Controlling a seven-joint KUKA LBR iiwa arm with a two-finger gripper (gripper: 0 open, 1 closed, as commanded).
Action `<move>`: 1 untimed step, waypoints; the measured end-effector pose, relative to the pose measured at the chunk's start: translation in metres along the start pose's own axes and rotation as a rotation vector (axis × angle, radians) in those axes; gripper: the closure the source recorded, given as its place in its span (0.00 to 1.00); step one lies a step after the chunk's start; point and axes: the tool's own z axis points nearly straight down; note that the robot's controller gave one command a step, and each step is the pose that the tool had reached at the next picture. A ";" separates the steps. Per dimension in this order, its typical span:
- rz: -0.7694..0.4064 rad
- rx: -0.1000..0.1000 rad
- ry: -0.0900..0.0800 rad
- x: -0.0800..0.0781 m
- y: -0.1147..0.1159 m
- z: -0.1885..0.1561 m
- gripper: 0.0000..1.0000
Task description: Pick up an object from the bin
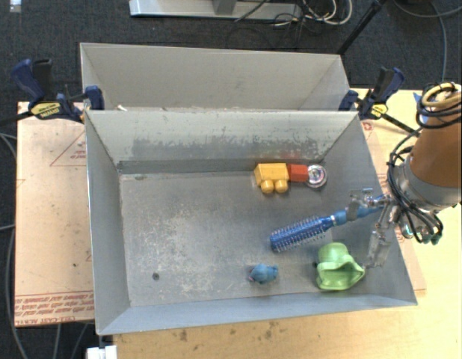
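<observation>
In the camera view the arm comes in from the right, its wrist under an orange cover (pixel 439 155) looped with dark cables. The gripper (pixel 376 230) hangs low over the right side of the grey metal bin (pixel 186 223), close to the sloping right wall. Whether it is open or closed cannot be told from here, and nothing can be seen in its grasp.

The thing nearest to it is a blue brush (pixel 302 232). It lies flat on the bin floor at a slant, with its bristled head, dark blue and ribbed, toward the middle of the bin. Its slimmer, lighter blue handle runs up and to the right, ending just beside the gripper.

Just below the gripper, in the front right corner, lies a pale green plastic cup (pixel 337 268), tipped on its side, smooth and rounded.

A small blue lump (pixel 263 274) lies near the front wall, well apart from the gripper. Against the back wall sit a yellow block (pixel 271 177) with two round knobs, a red piece (pixel 298 173) touching it, and a shiny round silver thing (pixel 316 176).
</observation>
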 end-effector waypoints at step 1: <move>0.178 -0.004 -0.008 -0.024 0.045 0.116 0.00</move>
